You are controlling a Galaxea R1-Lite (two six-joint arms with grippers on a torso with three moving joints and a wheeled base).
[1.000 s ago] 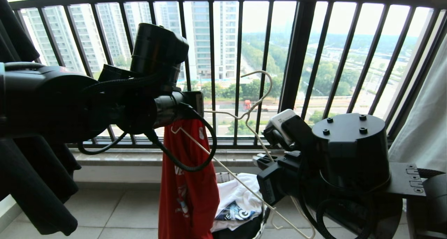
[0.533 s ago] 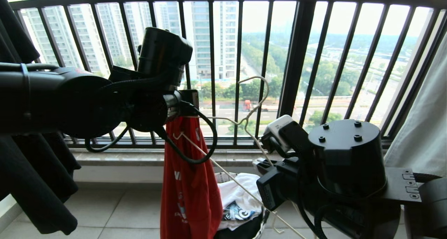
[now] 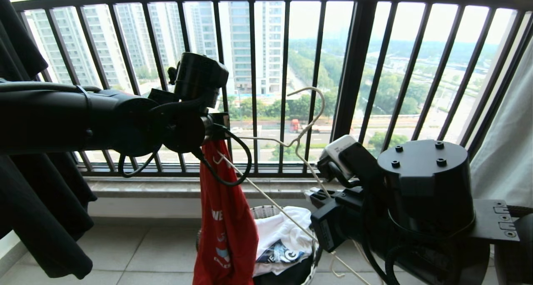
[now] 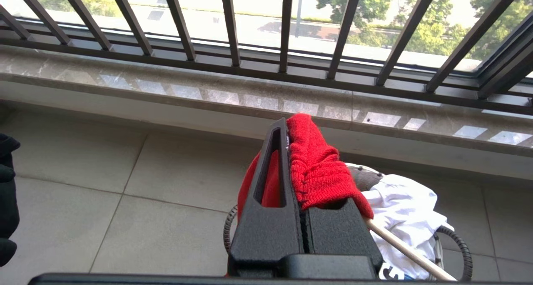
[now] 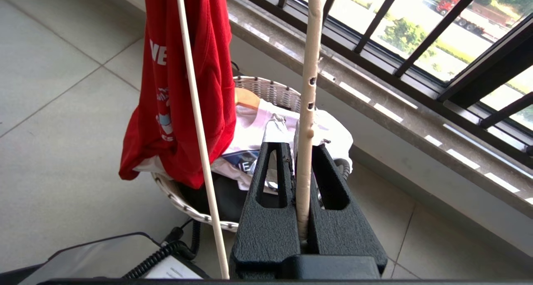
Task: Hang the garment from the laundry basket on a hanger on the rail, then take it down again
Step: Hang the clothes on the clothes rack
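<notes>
A black barred window railing [image 3: 354, 68] stands above a grey stone sill [image 4: 250, 97]. A black hanging cloth [image 3: 37, 218] is at the left, a pale curtain [image 3: 508, 152] at the right. The floor has grey tiles [image 4: 104, 185]. A white shirt with blue print [image 3: 283, 239] lies crumpled.

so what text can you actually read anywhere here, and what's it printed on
"WE": white letters on the red T-shirt in the head view; the right wrist view shows only "VE", the rest lost in the folds.
Smaller lines under the red T-shirt's chest graphic: too small to read.
"IE" and a large "G": pale letters on the blue print of the white shirt in the laundry basket, the start hidden.
Markings on the robot's bracket plate: unreadable.
</notes>
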